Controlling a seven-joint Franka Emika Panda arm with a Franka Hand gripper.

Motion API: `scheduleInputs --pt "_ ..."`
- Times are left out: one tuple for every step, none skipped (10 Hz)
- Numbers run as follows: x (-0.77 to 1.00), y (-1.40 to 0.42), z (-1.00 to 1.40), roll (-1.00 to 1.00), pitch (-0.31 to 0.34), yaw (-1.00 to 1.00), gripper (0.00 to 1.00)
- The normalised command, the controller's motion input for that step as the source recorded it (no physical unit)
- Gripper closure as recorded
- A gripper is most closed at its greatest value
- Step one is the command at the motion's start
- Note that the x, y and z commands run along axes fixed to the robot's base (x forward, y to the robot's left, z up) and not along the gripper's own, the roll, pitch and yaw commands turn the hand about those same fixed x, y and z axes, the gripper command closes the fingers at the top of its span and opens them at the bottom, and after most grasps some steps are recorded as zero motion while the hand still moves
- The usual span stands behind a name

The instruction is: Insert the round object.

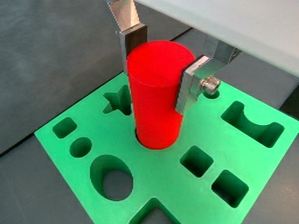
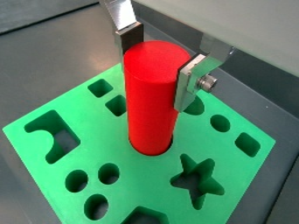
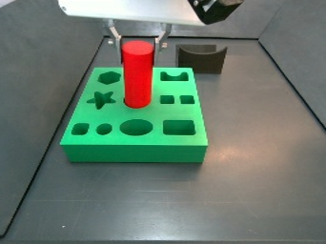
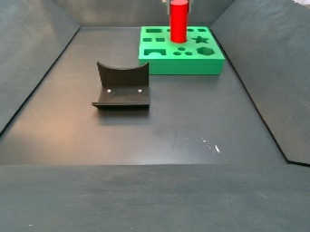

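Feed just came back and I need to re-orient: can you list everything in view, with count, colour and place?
round object: one, bright red cylinder, standing upright with its base in a round hole near the middle of the green block.
green block: one, green, with shaped cut-outs (star, oval, squares and others), on the dark floor.
dark grey block with a curved notch: one, on the floor apart from the green block.
pincer: one, silver fingers with dark pads, astride the top of the round object; whether the pads press on it cannot be told.
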Motion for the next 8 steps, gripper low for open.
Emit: scheduleInputs --pt "-0.03 0.10 -0.32 0.00 -0.034 -0.03 1.00" --pt "0.00 0.09 -0.28 -0.02 -0.040 -0.02 1.00" --pt "0.00 0.10 -0.25 0.00 -0.027 0.00 1.00" --pt "0.00 0.12 -0.29 -0.01 -0.034 0.00 1.00" --pt "0.00 0.04 -0.21 -0.05 -0.044 -0.04 1.00" --pt "0.00 0.12 0.00 -0.10 0.000 0.00 1.00" --pt "0.00 0.00 0.00 0.01 0.000 0.00 1.00" --pt "0.00 0.00 0.00 0.00 0.000 0.00 1.00"
